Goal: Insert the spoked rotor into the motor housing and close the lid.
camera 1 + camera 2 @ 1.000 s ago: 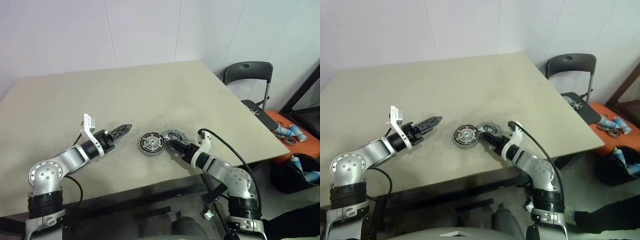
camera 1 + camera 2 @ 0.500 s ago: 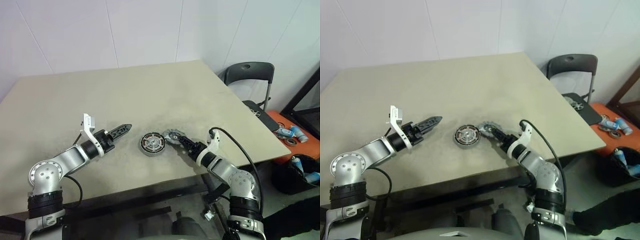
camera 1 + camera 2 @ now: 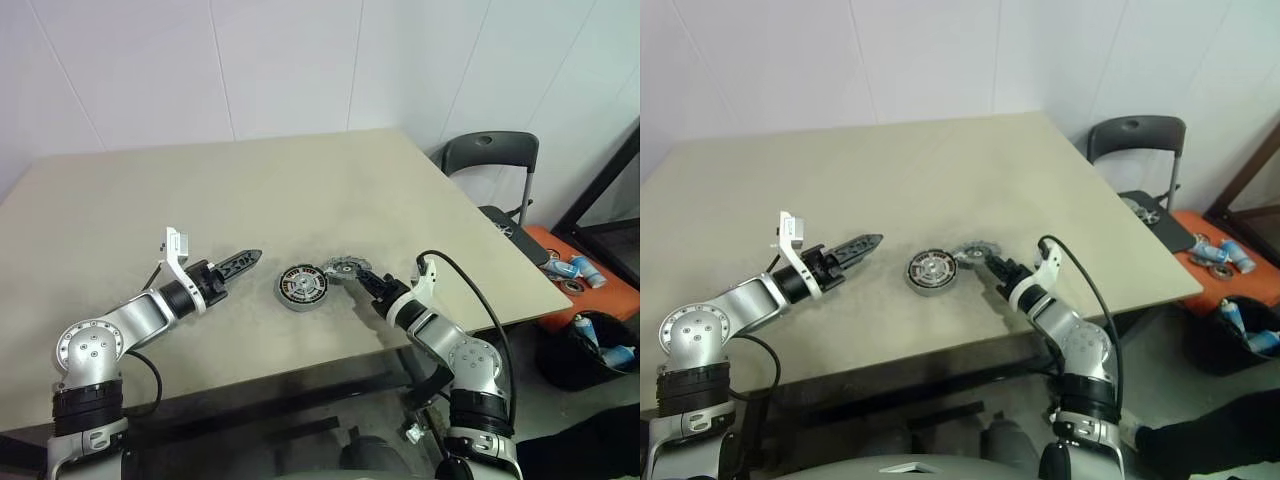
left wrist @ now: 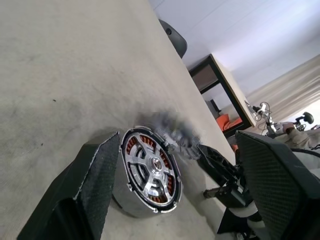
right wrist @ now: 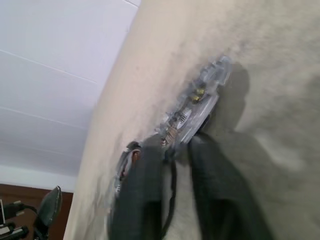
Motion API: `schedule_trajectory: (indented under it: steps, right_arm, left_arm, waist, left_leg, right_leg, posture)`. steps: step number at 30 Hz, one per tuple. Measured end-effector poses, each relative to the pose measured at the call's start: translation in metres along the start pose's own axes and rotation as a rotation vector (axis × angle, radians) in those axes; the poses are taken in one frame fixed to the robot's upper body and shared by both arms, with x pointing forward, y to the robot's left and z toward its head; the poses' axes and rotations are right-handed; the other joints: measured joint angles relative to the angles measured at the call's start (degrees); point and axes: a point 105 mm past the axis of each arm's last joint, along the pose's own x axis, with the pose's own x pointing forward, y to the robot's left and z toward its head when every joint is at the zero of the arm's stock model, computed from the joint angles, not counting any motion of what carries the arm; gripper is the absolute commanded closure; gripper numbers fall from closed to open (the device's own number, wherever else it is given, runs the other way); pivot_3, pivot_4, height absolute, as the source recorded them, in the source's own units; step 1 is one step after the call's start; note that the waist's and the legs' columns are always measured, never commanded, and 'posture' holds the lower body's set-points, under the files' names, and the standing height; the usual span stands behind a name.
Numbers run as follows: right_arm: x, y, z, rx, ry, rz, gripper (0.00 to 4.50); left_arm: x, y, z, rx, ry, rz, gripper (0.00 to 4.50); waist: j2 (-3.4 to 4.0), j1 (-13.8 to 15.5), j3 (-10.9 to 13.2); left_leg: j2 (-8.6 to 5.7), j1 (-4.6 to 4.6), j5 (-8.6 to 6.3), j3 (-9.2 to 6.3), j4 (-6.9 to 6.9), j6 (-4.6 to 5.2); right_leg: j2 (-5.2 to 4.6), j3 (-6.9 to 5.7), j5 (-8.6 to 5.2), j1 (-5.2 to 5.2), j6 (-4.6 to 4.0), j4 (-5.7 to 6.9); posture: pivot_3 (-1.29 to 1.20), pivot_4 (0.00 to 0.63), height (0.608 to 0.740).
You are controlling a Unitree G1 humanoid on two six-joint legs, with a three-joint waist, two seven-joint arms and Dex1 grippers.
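right pincer [image 3: 362, 280] pinched thin on the near edge of the lid [image 3: 343, 267], liable to slip loose if lifted tilted toward the housing [image 3: 302, 287]; left pincer [image 3: 243, 262] wide, idle.

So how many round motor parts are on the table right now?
2: the motor housing, with the spoked rotor seated in it, flat mid-table, and the lid just right of it, pinched by the right gripper.

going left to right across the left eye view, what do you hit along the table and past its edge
left gripper → motor housing → lid → right gripper → chair → orange box
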Motion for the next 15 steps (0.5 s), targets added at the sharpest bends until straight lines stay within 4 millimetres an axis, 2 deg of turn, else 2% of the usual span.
schedule_trajectory:
  steps: [4,9,15]
  right_arm:
    - [-0.001,0.007,0.000,-0.057,0.019,0.028,4.47]
    - [0.001,0.030,0.001,-0.327,0.086,0.075,4.47]
    - [0.008,0.048,0.002,-0.646,0.128,0.093,4.47]
  left_arm:
    - [0.000,0.004,-0.001,-0.003,0.002,0.003,0.59]
    - [0.001,0.005,0.000,0.000,0.003,-0.005,0.59]
    - [0.001,0.009,0.000,-0.004,0.006,-0.002,0.59]
  waist:
    - [0.16,0.1,0.1]
    - [0.30,-0.2,0.2]
    - [0.29,-0.5,0.2]
  left_leg:
    - [-0.01,0.15,-0.05,0.04,-0.13,-0.09]
    - [0.07,-0.57,0.01,0.04,-0.34,0.00]
    - [0.07,-0.59,0.00,0.03,-0.41,0.00]
  right_leg:
    - [-0.17,0.04,-0.01,0.00,-0.02,-0.11]
    - [0.03,0.10,0.06,-0.80,0.10,0.10]
    - [0.15,0.07,0.04,-0.84,0.07,0.12]
  posture:
    - [0.00,0.000,0.740]
    - [0.00,0.000,0.740]
    - [0.00,0.000,0.740]
